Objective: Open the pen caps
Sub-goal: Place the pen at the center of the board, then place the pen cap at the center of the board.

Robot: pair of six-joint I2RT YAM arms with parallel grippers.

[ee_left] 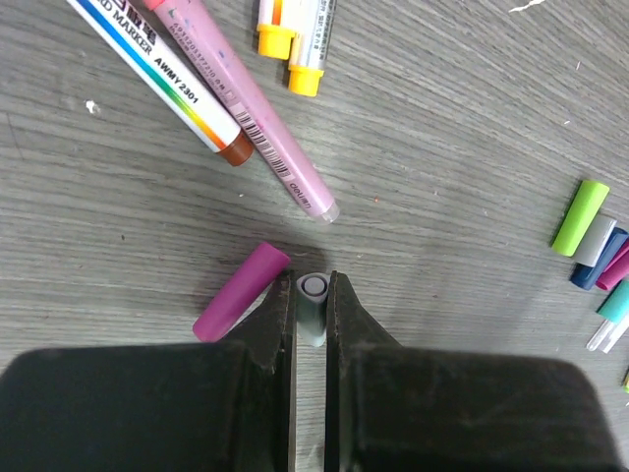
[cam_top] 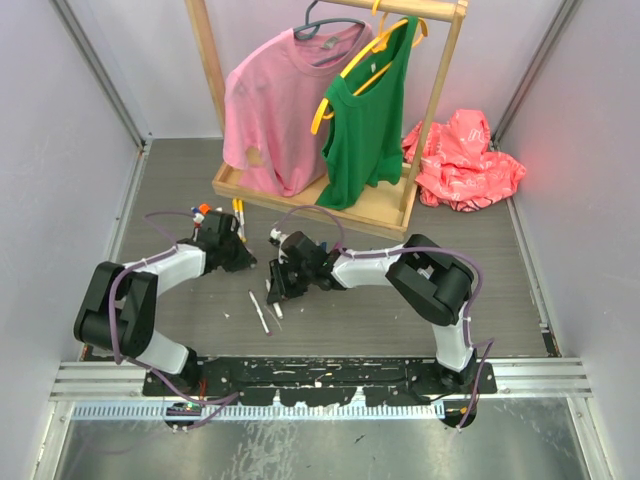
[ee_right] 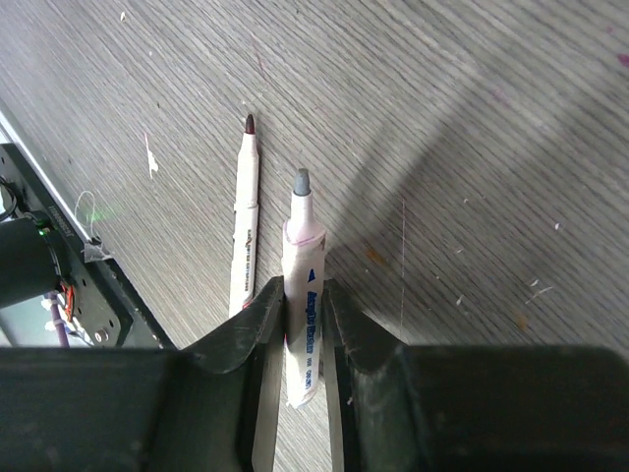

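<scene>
Right gripper clamps an uncapped marker, tip toward 12 o'clock. If released tilted, it may roll onto the bare marker at 10 o'clock. Left gripper pinches a grey cap between its jaws. A purple cap lies just beside, at 9 o'clock.

Grey wood-grain table carrying everything. Rack base sitting at 12 o'clock, pink bag lying at 2. Uncapped marker lying near centre. Left wrist view: magenta cap lying at 7 from pink marker tip. Green cap lying at 3, yellow-ended markers lying at 12.
</scene>
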